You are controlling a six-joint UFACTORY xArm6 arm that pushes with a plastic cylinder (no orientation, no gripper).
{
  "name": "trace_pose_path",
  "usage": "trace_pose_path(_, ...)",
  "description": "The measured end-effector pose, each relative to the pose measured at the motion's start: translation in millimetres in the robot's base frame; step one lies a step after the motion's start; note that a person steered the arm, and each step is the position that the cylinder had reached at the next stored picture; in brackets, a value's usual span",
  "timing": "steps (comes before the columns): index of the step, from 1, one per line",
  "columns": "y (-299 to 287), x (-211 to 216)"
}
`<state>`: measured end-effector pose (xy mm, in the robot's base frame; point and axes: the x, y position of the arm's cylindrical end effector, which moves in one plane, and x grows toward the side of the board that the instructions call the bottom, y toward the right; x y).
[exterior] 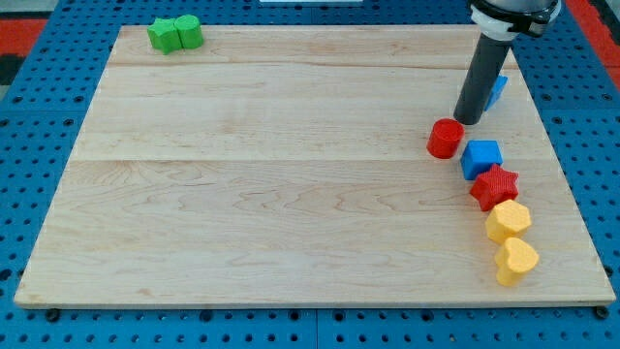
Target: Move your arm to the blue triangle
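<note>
We see the wooden surface [291,174] lying on a blue pegboard, with most blocks gathered along the view's right edge. Our rod comes down from the view's top right, and my tip [469,120] rests on the surface just above and to the right of the red cylinder [446,139], close to it but seemingly not touching. The blue triangle [498,89] sits directly behind the rod, on its right side, mostly hidden by the dark shaft; only a small blue corner shows, so we cannot tell whether the rod touches it. Our arm carries no end effector that opens or closes, only this straight rod, so it grips nothing.

Below the tip, a blue cube [481,158] stands just right of the red cylinder. A red star [495,186] touches the cube's lower right corner. Under the star lies a yellow hexagon-like block [508,221], and beneath it a yellow heart [516,261], the two touching. Far off at the view's top left, two green blocks [175,34] sit pressed together near the surface's edge; their shapes are hard to make out.
</note>
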<state>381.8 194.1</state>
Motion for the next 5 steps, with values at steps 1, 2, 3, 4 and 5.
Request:
trace_pose_path(1, 1, 0)
trace_pose_path(2, 13, 1)
trace_pose_path(3, 53, 1)
trace_pose_path(4, 84, -10)
trace_pose_path(5, 115, -23)
